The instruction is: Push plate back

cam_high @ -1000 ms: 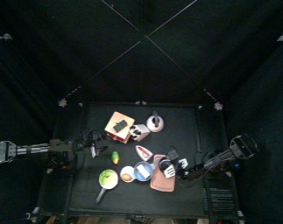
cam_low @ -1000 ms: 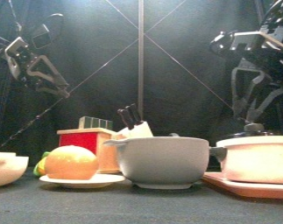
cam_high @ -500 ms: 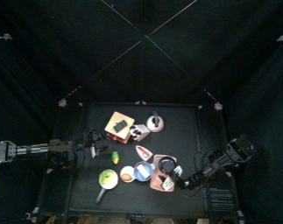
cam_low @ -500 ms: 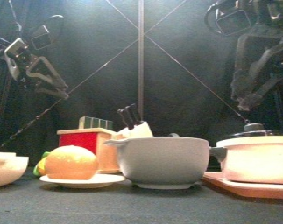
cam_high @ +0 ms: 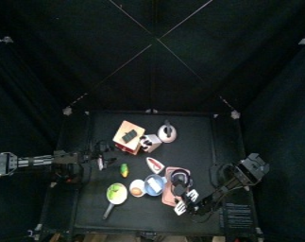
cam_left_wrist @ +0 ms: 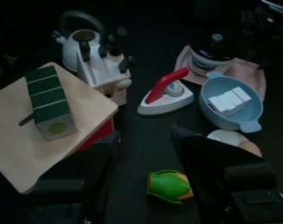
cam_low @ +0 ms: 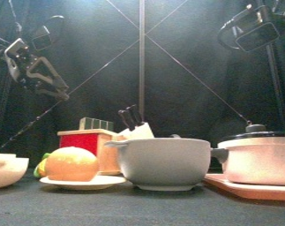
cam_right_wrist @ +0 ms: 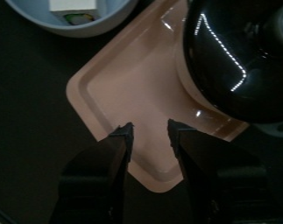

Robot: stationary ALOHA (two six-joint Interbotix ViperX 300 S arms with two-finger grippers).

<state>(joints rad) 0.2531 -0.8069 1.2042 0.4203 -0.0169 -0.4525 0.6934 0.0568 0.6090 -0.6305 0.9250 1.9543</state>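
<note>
The plate point(cam_right_wrist: 120, 92) sits at the lower right of the table in the top view, near the front edge, and fills the middle of the right wrist view as a salmon-pink tray with rounded corners. One white pot with a dark lid point(cam_right_wrist: 243, 57) stands on it, so whatever I do to the plate also moves the pot.

My right gripper point(cam_right_wrist: 150, 140) hangs just over the plate's near corner, jaws parted with a narrow gap and holding nothing. I judge the step in hand to be setting up contact for the push. To do it well I would bring the jaw tips down against the outside of the rim at that corner, not onto the plate's floor, then push low and slowly toward the back of the table, in line with the plate's middle, so that it slides straight without turning and the pot does not tip.

Just beside the plate lies one blue bowl point(cam_right_wrist: 79, 13) with a small white object in it; a skewed push could nudge it.

The left gripper point(cam_left_wrist: 141, 166) rests at the left of the table, jaws apart and empty.

Counted from the left wrist view: two plates, one pot, one blue bowl, one kettle point(cam_left_wrist: 79, 39), one red-and-white iron-like object point(cam_left_wrist: 165, 90), one wooden board point(cam_left_wrist: 56, 127).
</note>
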